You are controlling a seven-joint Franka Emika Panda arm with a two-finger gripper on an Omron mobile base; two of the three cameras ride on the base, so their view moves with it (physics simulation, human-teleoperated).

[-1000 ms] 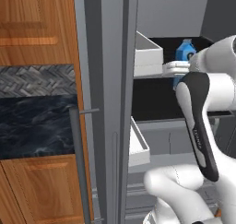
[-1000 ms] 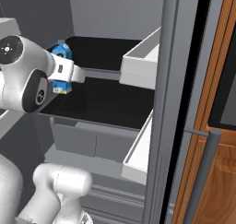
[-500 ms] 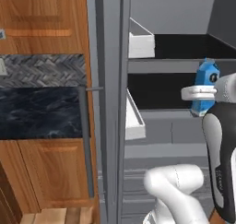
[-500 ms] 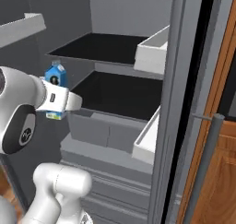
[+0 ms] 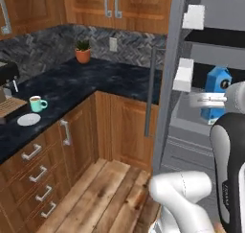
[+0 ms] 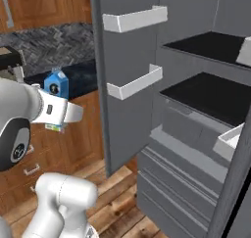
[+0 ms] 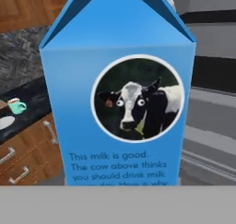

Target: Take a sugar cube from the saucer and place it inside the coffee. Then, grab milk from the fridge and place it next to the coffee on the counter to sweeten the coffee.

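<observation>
Since the earlier pictures the base has swung away from the fridge interior, so both base views now take in the kitchen as well, and the tall blue gabled milk carton (image 5: pixel 216 94) has come out of the fridge with the hand. It stands upright at the end of the white arm, in the air in front of the open grey fridge (image 6: pixel 196 109), clear of its dark shelves and white door bins. The two-finger gripper (image 5: pixel 206 99) holds the carton, its jaws closed on the sides, as the left base view shows by the white hand pressed against it. In the right base view the carton (image 6: pixel 55 85) rises just behind the white hand and wrist, with the wooden cabinets and the dark worktop beyond it. In the hand view the carton (image 7: pixel 120 94) sits right before the camera, its round cow picture and printed lines facing the lens.

Well apart from the carton, the small teal mug of coffee (image 5: pixel 37 103) stands on the long black marble-look counter (image 5: pixel 81 86), and the small round white saucer (image 5: pixel 28 119) lies just beside it, nearer the counter's front edge. A potted green plant in a terracotta pot (image 5: pixel 83 52) stands at the back of the counter against the grey herringbone backsplash (image 5: pixel 43 42).
</observation>
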